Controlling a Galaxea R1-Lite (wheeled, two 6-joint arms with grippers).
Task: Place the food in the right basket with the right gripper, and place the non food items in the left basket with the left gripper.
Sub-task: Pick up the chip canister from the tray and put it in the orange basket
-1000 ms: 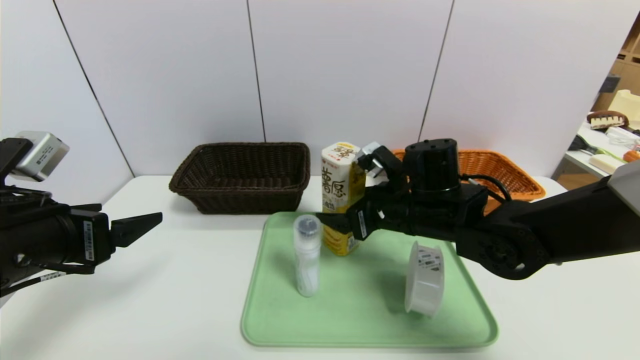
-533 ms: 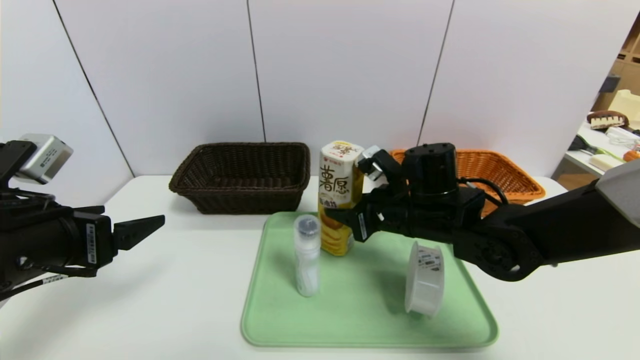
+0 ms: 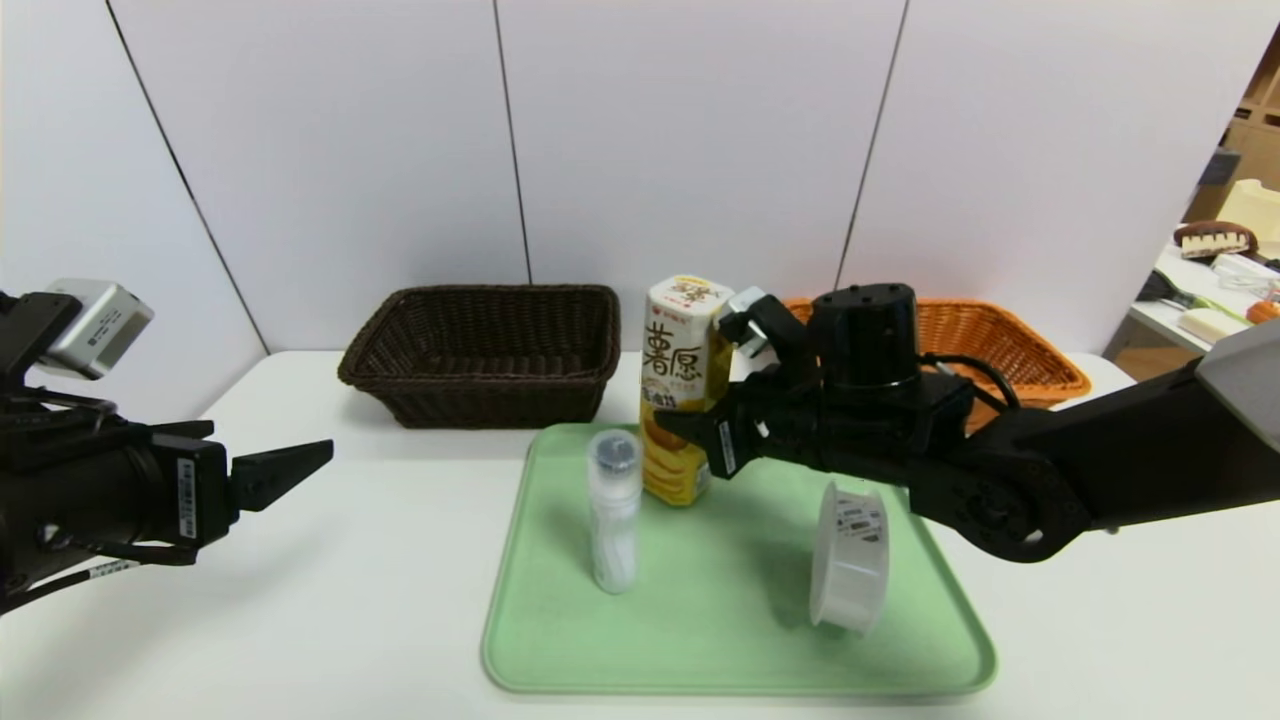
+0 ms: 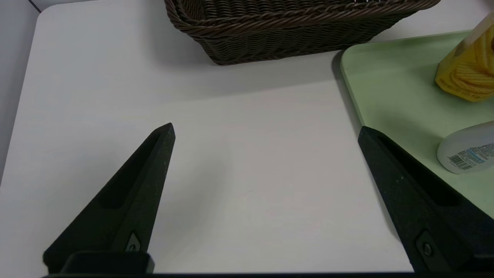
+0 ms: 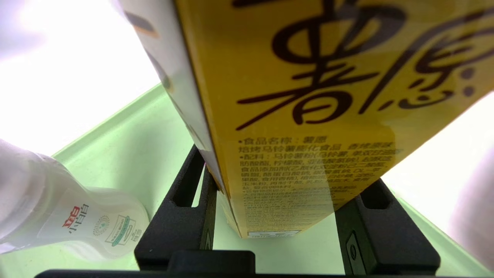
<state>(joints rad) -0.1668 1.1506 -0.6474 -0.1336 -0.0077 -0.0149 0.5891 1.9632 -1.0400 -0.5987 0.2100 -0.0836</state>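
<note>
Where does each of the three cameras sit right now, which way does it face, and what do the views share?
Head view: on the head, facing forward and down at the tray and both baskets; both arms show, the left gripper open, the right gripper shut on the carton.
Left wrist view: on the left wrist, facing the table and dark basket; its open fingers show.
Right wrist view: on the right wrist, facing the carton; its fingers clamp it.
Shared: carton, tray and white bottle.

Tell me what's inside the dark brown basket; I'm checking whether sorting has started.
Nothing shows inside the left basket: the head view reveals only bare weave on its far and side walls. Its near wall hides the floor's front strip, so something flat there could go unseen.
</note>
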